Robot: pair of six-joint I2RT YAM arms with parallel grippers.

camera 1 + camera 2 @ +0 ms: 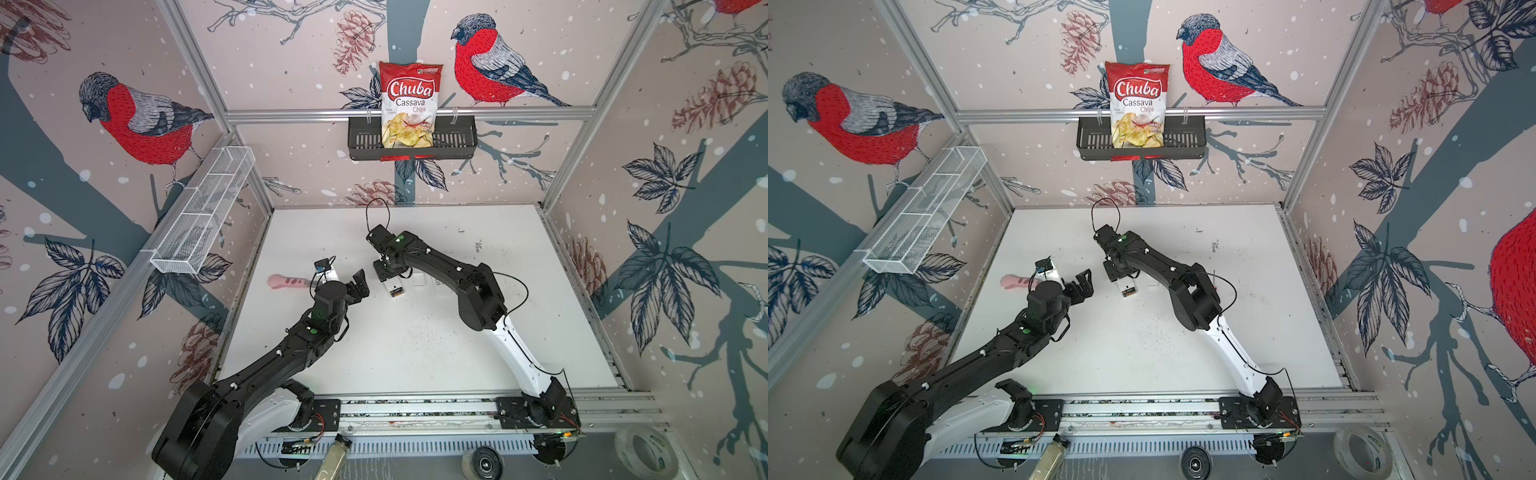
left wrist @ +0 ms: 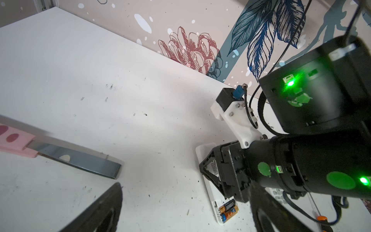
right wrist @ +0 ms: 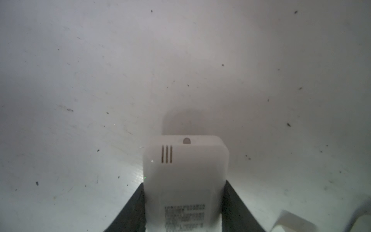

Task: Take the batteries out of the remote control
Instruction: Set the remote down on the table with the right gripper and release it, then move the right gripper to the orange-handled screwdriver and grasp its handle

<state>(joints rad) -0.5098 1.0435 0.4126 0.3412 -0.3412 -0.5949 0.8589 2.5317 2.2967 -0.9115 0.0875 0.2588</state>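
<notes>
Right hand [image 1: 387,275] clamped across white remote [image 3: 185,170], which lies on desk [image 1: 415,340]. Batteries [image 2: 227,211] visible in its open bay. Left hand [image 1: 360,283] spread wide, empty, near remote.

Bullfinch-patterned walls [image 1: 291,62] enclose a scuffed white table [image 1: 415,353].
</notes>
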